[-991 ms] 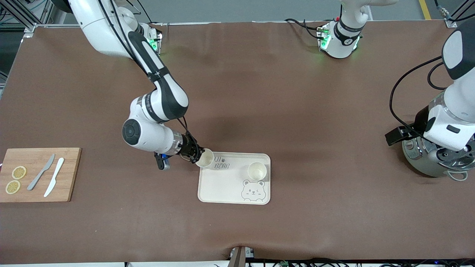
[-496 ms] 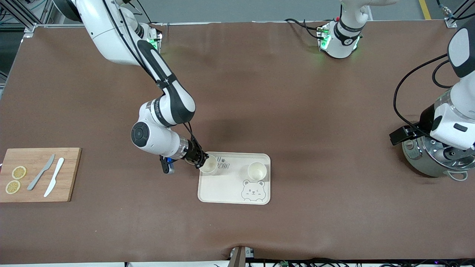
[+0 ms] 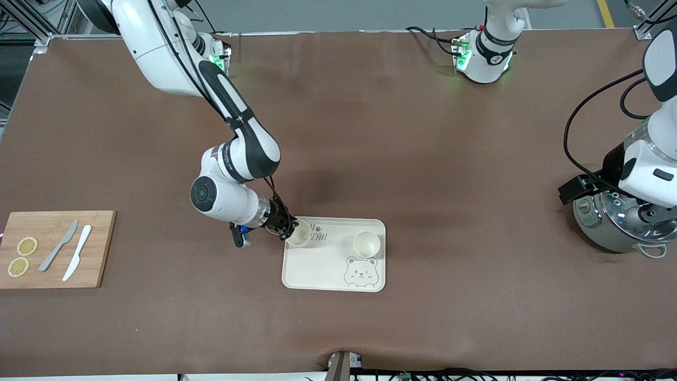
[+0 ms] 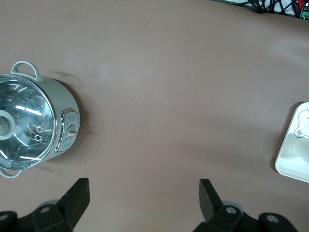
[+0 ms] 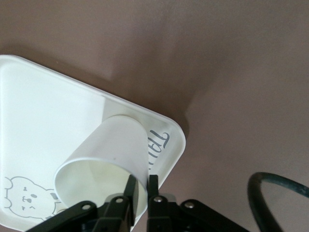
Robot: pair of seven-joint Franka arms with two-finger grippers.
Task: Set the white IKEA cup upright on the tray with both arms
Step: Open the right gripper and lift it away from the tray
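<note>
My right gripper (image 3: 285, 230) (image 5: 142, 185) is just opening at the rim of a white cup (image 3: 299, 234) (image 5: 104, 163), one finger inside and one outside. The cup is nearly upright over the corner of the cream bear tray (image 3: 322, 264) (image 5: 43, 121) toward the right arm's end, by the lettering. A second white cup (image 3: 366, 244) stands upright on the tray above the bear face. My left gripper (image 4: 143, 193) is open and empty, up over the table near the pot at the left arm's end; in the front view a black finger shows by the pot's left edge.
A steel pot with a glass lid (image 3: 624, 225) (image 4: 29, 123) stands at the left arm's end. A wooden cutting board (image 3: 100, 248) with two knives and lemon slices lies at the right arm's end. The tray's edge shows in the left wrist view (image 4: 294, 145).
My right gripper moved onto the tray corner and turned the cup from tilted to nearly upright. My left arm drifted slightly up and away over the pot.
</note>
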